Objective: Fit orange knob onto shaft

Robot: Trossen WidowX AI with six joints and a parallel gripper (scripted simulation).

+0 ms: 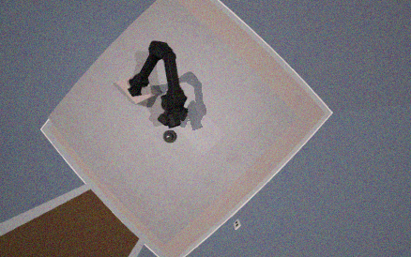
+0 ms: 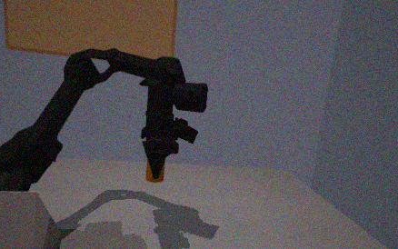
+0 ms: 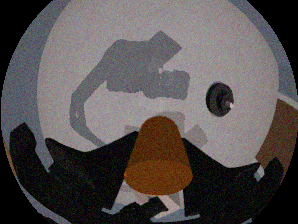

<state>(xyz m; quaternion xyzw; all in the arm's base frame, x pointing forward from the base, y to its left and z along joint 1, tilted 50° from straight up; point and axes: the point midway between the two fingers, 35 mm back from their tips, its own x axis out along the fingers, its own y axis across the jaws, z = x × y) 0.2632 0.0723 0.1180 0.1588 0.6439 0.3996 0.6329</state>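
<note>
The orange knob (image 2: 149, 174) (image 3: 158, 175) is held upright between the fingers. My gripper (image 2: 155, 175) (image 3: 159, 139) is shut on it and points straight down, above the table top. The top view shows the gripper from above, with the knob hidden beneath it. The dark round pedestal (image 1: 165, 137) (image 3: 212, 100) stands apart from the knob, just below the gripper in the top view and up and right of the knob in the wrist view. A small bright glint at its middle is the shaft (image 3: 231, 105). The shaft's flat side and the knob's hole cannot be made out.
The pale table (image 1: 240, 117) (image 2: 251, 195) carries the arm's shadow. The arm's base stands by a pale angular block (image 1: 141, 98), and a grey block (image 2: 10, 218) shows at lower left in the exterior view. A brown panel (image 1: 62, 227) lies beyond the table edge.
</note>
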